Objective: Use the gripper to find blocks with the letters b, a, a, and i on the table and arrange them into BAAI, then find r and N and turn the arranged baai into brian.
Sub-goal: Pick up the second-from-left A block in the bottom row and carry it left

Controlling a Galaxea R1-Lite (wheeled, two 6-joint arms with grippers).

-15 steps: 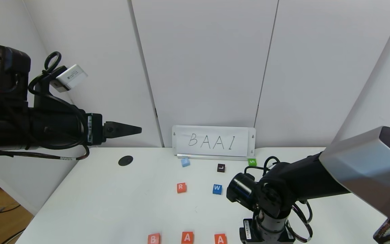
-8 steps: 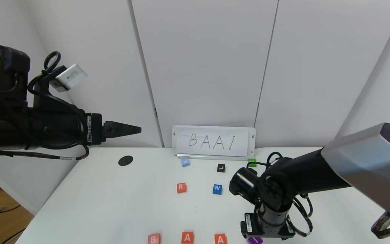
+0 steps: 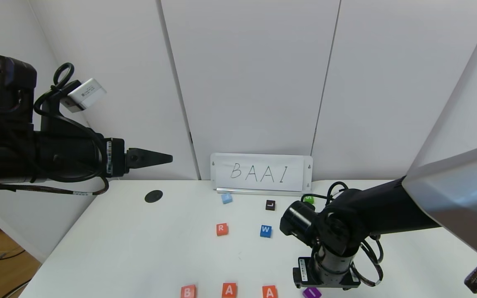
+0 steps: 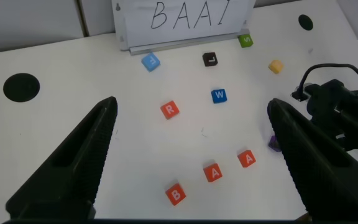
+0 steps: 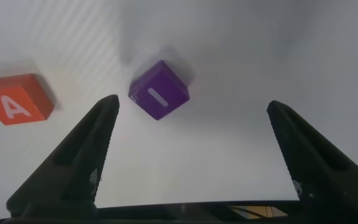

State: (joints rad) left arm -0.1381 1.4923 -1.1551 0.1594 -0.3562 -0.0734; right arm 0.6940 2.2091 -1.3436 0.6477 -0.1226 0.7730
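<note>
White table (image 3: 139, 244) carries the blocks (image 3: 229, 290) B, A, A in a row at the near edge, the purple I (image 3: 312, 292) beside them. Right gripper (image 5: 191, 155) hangs open above the I, holding nothing. Left gripper (image 4: 194, 155) is open too, raised at the left.

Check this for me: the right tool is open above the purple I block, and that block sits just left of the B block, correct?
Not quite. The right tool is open above the I block, but that block sits beside an A block, not the B block, as the right wrist view shows.
</note>
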